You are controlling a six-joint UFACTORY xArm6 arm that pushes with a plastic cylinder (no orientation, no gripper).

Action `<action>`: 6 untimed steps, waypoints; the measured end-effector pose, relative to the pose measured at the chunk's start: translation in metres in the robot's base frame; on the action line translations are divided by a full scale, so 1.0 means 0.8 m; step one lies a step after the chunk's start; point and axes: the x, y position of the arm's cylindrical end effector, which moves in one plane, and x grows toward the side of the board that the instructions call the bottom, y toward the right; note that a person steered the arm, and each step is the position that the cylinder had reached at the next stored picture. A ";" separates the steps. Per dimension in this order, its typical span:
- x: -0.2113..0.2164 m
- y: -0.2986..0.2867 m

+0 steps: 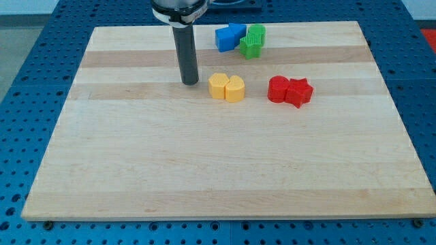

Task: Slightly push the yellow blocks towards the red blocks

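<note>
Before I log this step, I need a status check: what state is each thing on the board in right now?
my tip: on the board, left of the yellow blocks, a small gap, not touching.
yellow blocks: two, touching each other, apart from the red pair.
red blocks: two, touching each other, right of the yellow pair.
blue blocks: clustered at the view's top, against the green.
green blocks: clustered, touching the blue.

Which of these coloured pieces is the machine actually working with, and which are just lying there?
Part of the job:
- yellow blocks, a touching pair
- red blocks, a pair to their right in the view
- my tip, just left of the yellow pair

Just lying about:
- blue blocks, near the view's top
- green blocks, beside the blue
</note>
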 end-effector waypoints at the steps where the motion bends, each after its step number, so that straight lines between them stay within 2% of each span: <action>1: 0.000 -0.002; 6: 0.001 -0.002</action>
